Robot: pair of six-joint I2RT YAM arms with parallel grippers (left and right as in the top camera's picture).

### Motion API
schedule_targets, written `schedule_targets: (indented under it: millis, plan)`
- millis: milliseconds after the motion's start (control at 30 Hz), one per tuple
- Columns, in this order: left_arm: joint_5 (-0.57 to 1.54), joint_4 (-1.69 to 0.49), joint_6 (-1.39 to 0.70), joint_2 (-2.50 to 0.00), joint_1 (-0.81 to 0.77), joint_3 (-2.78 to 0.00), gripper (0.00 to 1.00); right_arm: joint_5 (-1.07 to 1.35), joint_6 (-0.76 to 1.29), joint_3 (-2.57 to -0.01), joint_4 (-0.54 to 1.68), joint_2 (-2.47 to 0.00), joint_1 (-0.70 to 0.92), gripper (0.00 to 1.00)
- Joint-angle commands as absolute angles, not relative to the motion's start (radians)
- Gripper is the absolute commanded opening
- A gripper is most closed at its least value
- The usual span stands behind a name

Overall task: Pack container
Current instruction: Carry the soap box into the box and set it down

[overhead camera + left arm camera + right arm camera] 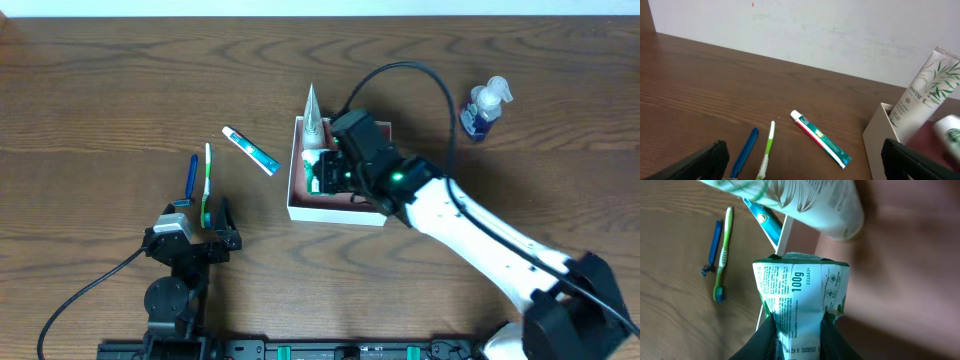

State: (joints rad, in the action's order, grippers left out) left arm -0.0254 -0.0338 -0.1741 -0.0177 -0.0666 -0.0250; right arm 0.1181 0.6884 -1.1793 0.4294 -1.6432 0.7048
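Note:
The container point(330, 213), a shallow white-walled box with a reddish-brown floor, sits at the table's middle. A white Pantene tube point(313, 115) leans upright in its far left corner. My right gripper point(335, 172) is over the container, shut on a white and green tube point(802, 295) whose crimped end points into the box point(900, 280). My left gripper point(195, 240) is open and empty near the front left. In the left wrist view its fingers point(805, 170) frame a green toothbrush point(767, 150), a blue razor-like item point(746, 150) and a toothpaste tube point(821, 139) on the table.
A blue spray bottle point(484, 108) stands at the back right. The toothpaste point(250, 150) lies just left of the container; the toothbrush point(207, 185) and blue item point(192, 180) lie further left, just ahead of my left gripper. The right arm's cable arches above the container.

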Motion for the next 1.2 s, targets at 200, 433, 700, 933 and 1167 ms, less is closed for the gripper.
schedule_targets:
  millis: [200,433,700,933,1167]
  plan:
    - [-0.033,-0.071,-0.154,-0.018,-0.065,-0.004,0.98,0.067,0.740,-1.196,0.395,-1.700,0.721,0.21]
    - [-0.033,-0.071,-0.154,-0.018,-0.065,-0.004,0.98,0.028,0.748,-1.196,0.384,-1.704,0.722,0.22]
    - [-0.033,-0.071,-0.154,-0.018,-0.065,-0.004,0.98,-0.031,0.755,-1.196,0.367,-1.704,0.737,0.23]
    - [-0.033,-0.071,-0.154,-0.018,-0.065,-0.004,0.98,-0.064,0.770,-1.196,0.351,-1.707,0.760,0.24]
    - [-0.033,-0.071,-0.154,-0.018,-0.065,-0.004,0.98,-0.064,0.792,-1.196,0.332,-1.762,0.789,0.25]
